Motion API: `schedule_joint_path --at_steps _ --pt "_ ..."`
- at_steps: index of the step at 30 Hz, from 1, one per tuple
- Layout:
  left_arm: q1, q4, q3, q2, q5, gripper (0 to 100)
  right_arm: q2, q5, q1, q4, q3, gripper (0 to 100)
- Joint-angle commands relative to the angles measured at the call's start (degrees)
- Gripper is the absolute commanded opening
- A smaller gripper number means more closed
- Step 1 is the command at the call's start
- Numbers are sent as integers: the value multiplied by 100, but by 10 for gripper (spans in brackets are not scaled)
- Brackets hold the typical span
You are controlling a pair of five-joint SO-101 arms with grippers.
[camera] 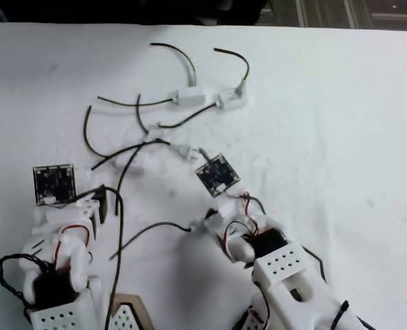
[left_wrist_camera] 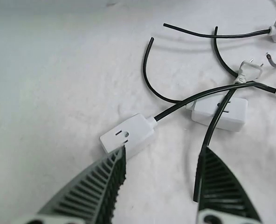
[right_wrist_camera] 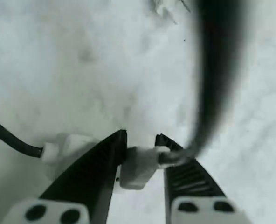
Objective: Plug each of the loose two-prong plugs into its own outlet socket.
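**Right fingers clamped on a plug, left fingers spread by a socket block**

My right fingers grip the white plug near the middle of the table, its cable rising toward the camera. My left fingers stand apart at the near left, one tip just beside the socket block, with a black lead lying between them. I judge the block needs pinning first, so I'd close on its body, not the lead. Then I'd carry the plug over low, line it up with the slots and push straight. I cannot tell which way its prongs face.
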Motion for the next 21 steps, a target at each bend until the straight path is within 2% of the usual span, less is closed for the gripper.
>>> schedule_joint_path --at_steps 1,6,11,21 --pt "-48 -70 -18 -57 -44 254 154 62 84 224 9 108" --pt "-40 -79 -9 -57 -44 254 154 0 84 224 -9 97" --pt "-40 -79 -9 -57 -44 254 154 -325 66 444 -413 15" --pt "-40 -70 -9 -57 -44 254 154 -905 -356 1393 -1108 95"
